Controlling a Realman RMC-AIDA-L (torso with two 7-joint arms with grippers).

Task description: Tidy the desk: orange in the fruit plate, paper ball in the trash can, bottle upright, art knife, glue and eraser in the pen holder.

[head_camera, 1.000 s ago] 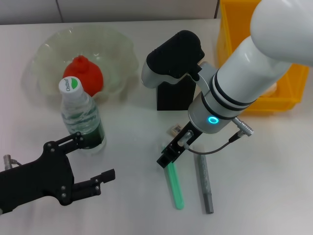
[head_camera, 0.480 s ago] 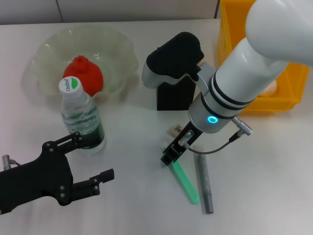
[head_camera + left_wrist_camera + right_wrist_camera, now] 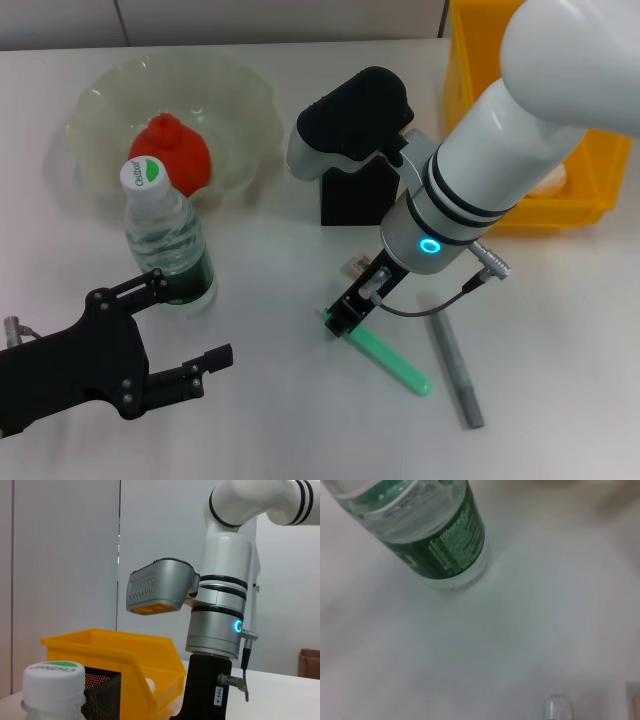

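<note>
The right gripper [image 3: 345,318] is low over the worktop [image 3: 270,420], its fingers clenched on the far end of the knife [image 3: 385,355], which lies flat on the worktop. The glue [image 3: 456,371] lies just beside the knife, apart from it. The eraser [image 3: 358,266] sits behind the gripper, before the holder [image 3: 345,200], which the right arm partly hides. The orange [image 3: 172,150] is in the plate [image 3: 100,110]; the bottle [image 3: 165,240] stands upright before it. The left gripper [image 3: 185,330] hovers released near the bottle. The bin [image 3: 470,60] stands far right.
</note>
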